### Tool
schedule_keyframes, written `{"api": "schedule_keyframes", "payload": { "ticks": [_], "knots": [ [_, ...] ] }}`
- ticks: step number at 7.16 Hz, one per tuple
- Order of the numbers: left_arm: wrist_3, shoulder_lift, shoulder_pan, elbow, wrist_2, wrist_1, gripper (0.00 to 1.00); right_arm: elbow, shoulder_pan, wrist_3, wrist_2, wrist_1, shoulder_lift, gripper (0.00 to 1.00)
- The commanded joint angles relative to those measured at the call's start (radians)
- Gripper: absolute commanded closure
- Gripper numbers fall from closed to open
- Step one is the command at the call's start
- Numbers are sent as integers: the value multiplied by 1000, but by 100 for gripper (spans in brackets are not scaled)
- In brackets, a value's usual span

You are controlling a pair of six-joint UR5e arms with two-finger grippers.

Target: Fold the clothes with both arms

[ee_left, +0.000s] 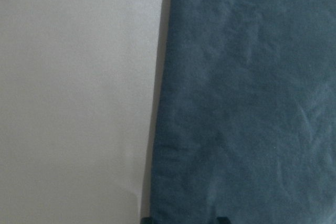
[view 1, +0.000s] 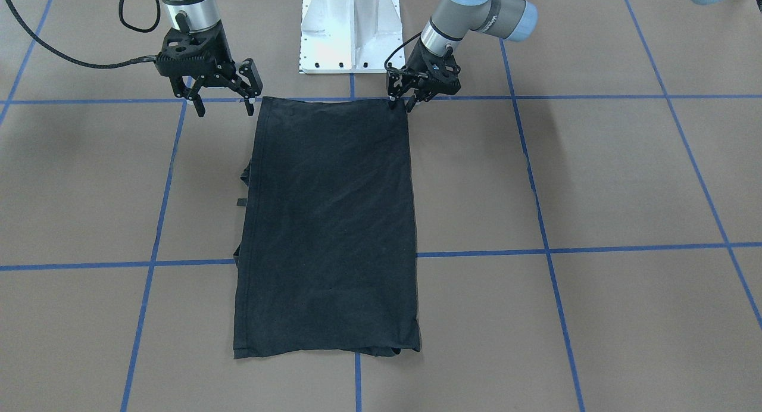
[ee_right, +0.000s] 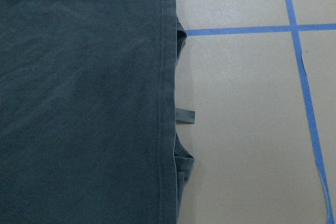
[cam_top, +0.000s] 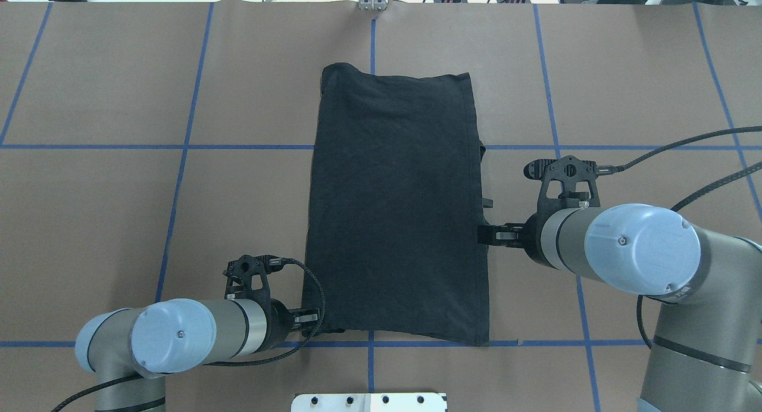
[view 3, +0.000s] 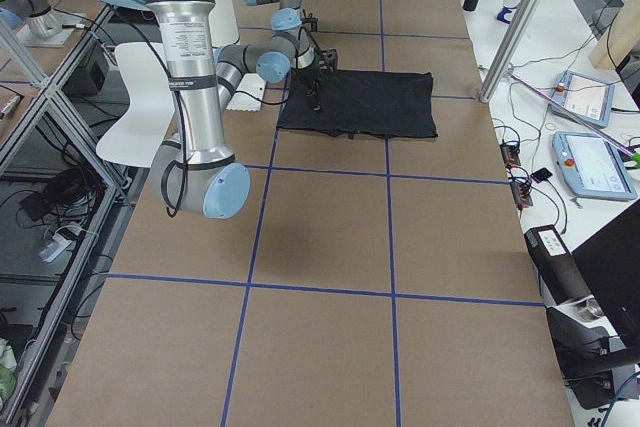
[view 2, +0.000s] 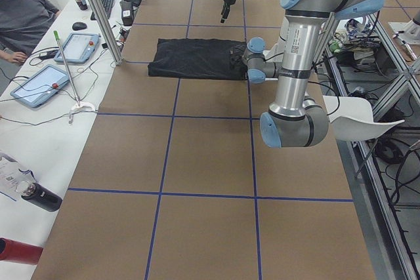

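The black T-shirt (view 1: 330, 221) (cam_top: 396, 209) lies flat on the table, folded into a long rectangle with its plain side up. A sleeve and a small tab (ee_right: 185, 115) poke out along its edge on my right. My left gripper (view 1: 401, 105) (cam_top: 309, 320) is down at the shirt's near left corner. Its fingers stand a little apart at the cloth's edge (ee_left: 163, 103). My right gripper (view 1: 225, 107) (cam_top: 485, 234) hangs open above the table by the shirt's right edge, holding nothing.
The white pedestal base (view 1: 348, 37) stands just behind the shirt's near edge. Blue tape lines (view 1: 476, 253) grid the brown table. A person (view 2: 23, 11), tablets (view 2: 39, 83) and bottles (view 2: 39, 198) are along the far side table.
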Motion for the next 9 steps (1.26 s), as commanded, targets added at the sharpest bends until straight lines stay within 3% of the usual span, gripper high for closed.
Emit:
{"api": "schedule_keyframes", "payload": {
  "ticks": [1,4,8,9],
  "knots": [
    [0,-2,4,1,0,2,46,0,0,0,0,0,2,0],
    [0,-2,4,1,0,0,51,0,-2,-2,0,0,3,0],
    [-5,4,4,1,1,0,100,0,-2,-3,0,0,5,0],
    [-5,5,4,1,1,0,100,0,-2,-3,0,0,5,0]
  ]
}}
